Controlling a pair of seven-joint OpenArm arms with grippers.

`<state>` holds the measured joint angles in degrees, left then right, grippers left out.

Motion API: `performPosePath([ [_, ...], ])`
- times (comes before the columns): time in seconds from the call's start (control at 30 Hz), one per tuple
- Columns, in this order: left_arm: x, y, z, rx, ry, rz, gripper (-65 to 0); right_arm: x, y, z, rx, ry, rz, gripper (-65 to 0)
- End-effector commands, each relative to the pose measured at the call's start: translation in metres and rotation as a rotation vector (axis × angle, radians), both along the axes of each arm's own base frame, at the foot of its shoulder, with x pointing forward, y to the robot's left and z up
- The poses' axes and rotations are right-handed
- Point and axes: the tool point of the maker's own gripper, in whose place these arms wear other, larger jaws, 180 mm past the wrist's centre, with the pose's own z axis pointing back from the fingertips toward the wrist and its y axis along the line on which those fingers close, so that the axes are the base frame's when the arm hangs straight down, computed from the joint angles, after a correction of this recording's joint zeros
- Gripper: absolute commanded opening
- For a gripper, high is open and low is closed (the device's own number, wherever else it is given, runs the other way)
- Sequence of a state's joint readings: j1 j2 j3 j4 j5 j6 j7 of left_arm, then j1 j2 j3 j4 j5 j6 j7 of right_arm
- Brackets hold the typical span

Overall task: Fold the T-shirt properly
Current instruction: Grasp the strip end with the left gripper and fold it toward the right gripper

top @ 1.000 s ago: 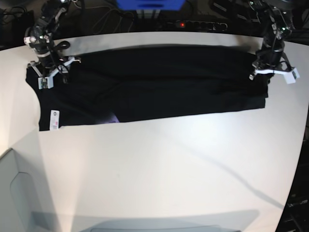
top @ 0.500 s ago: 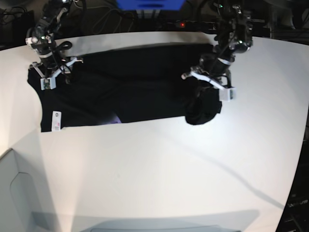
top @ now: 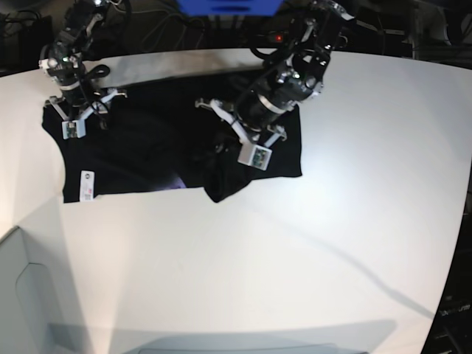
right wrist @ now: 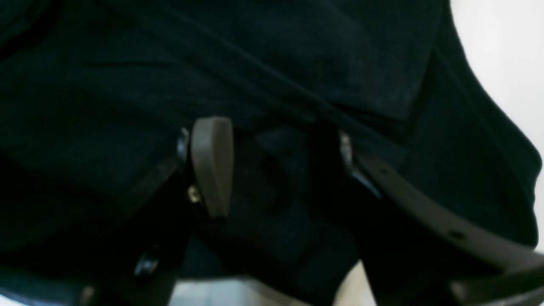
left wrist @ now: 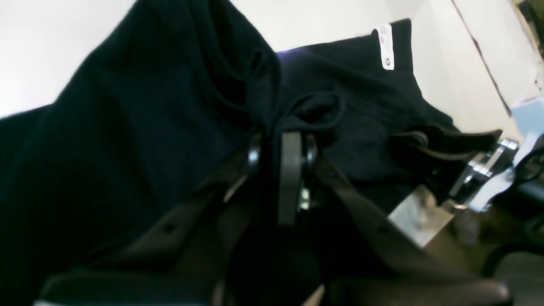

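The black T-shirt [top: 140, 144] lies on the white table [top: 310, 251], with its right end doubled over toward the middle. My left gripper [top: 234, 134] hovers over that fold, shut on a bunch of the cloth. In the left wrist view, the left gripper [left wrist: 280, 142] pinches black fabric, and the shirt's white tag [left wrist: 386, 52] lies beyond it. My right gripper [top: 87, 110] hovers over the shirt's left end. The right wrist view shows the right gripper [right wrist: 276, 165] open, one grey pad [right wrist: 211, 165] against the T-shirt [right wrist: 297, 63], with cloth under the gap.
A blue box [top: 228, 6] and a power strip with a red light [top: 295, 37] sit behind the table's far edge. A grey surface [top: 29, 295] lies at the lower left. The white tag [top: 85, 184] marks the shirt's near-left corner.
My left gripper has carried the shirt's right end leftward across the garment, folding it over. The right gripper has stayed in place.
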<state>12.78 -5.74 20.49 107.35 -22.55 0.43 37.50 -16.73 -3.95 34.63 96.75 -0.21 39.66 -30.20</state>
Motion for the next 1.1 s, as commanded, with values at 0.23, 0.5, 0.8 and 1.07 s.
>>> performPosePath([
  [0.23, 0.016, -0.036, -0.005, 0.037, -0.042, -0.058, -65.0, 0.008, -0.001, 0.008, -0.010, -0.027, 0.010, -33.3],
  [0.5, 0.025, -0.052, -0.009, 0.046, -0.040, -0.092, -65.0, 0.009, -0.001, 0.008, -0.010, -0.028, 0.010, -33.3],
  [0.8, 0.016, -0.076, -0.009, 0.057, -0.052, -0.182, -50.3, 0.013, -0.001, 0.010, -0.009, -0.037, 0.011, -33.3],
  [1.07, 0.018, -0.077, 0.017, 0.026, -0.120, -0.183, -32.6, 0.016, -0.001, 0.012, -0.010, -0.042, 0.011, -33.3],
])
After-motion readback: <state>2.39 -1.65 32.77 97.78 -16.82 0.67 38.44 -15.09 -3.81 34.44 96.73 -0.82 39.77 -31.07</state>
